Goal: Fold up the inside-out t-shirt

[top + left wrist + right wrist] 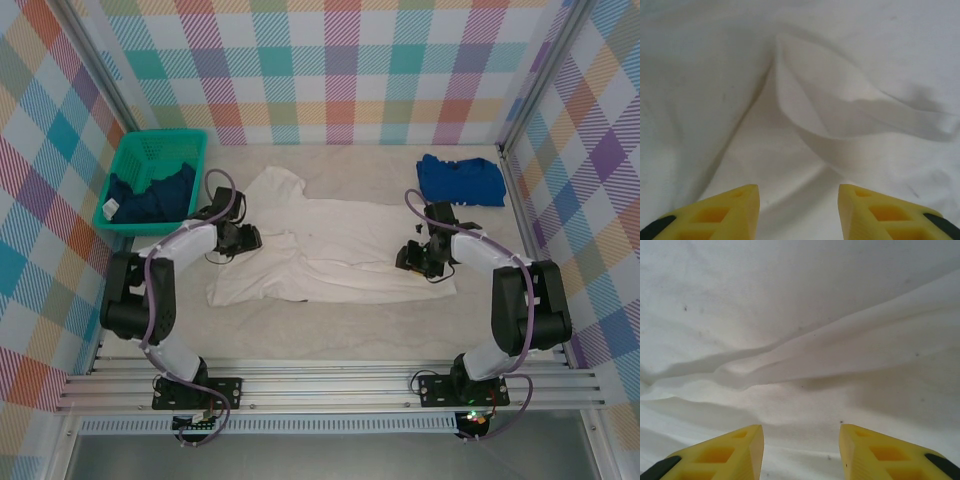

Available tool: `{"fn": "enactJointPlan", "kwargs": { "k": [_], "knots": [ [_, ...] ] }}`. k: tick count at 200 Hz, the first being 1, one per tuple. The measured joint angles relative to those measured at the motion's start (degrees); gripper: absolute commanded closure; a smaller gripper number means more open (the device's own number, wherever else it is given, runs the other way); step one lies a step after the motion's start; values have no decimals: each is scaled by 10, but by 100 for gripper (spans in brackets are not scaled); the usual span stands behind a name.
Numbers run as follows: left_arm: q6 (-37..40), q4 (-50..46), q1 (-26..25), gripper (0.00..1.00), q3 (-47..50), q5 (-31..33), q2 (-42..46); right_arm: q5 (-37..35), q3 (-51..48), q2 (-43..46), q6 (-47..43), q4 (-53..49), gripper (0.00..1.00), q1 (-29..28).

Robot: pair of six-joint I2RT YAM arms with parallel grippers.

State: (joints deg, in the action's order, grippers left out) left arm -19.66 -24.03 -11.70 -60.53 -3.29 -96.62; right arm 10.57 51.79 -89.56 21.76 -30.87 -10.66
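The bench [350, 330] carried the inside-out t-shirt [335, 250], spread across the middle of the frame. A green basket [165, 148] sat at upper left and a blue shirt [460, 180] at upper right. The left gripper [247, 240] and right gripper [408, 258] stood over the shirt's two ends, each partly open and holding nothing.

Bright, even light falls from above the inside-out t-shirt [330, 250]; only soft grey shadows sit in its folds. Wrist views of its cloth look slightly hazy.
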Motion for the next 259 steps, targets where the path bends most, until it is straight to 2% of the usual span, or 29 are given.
{"fn": "enactJointPlan", "kwargs": {
  "k": [26,68,99,125,141,179,196,227,259],
  "knots": [
    [-5,5,1,57,-27,-19,-63,0,0,0,0,0,56,-2],
    [-5,24,1,58,-125,-36,-136,-1,-2,0,0,0,56,-3],
    [-4,35,1,58,-172,-36,-168,-5,-3,0,0,-1,56,-3],
    [-2,34,1,56,-170,-28,-167,-14,-3,0,-4,-3,55,-3],
    [-3,37,1,54,-133,-14,-133,-26,-3,3,-5,-8,54,-3],
    [-34,35,1,53,25,-12,60,-41,-3,6,1,-19,55,8],
    [-54,34,1,53,90,-23,118,-41,-4,-4,9,-22,56,22],
    [-83,23,4,52,193,-28,150,-26,-26,-23,27,-22,56,67],
    [-98,31,26,52,227,-29,162,16,-36,-22,43,-15,58,113]
  ]
}}
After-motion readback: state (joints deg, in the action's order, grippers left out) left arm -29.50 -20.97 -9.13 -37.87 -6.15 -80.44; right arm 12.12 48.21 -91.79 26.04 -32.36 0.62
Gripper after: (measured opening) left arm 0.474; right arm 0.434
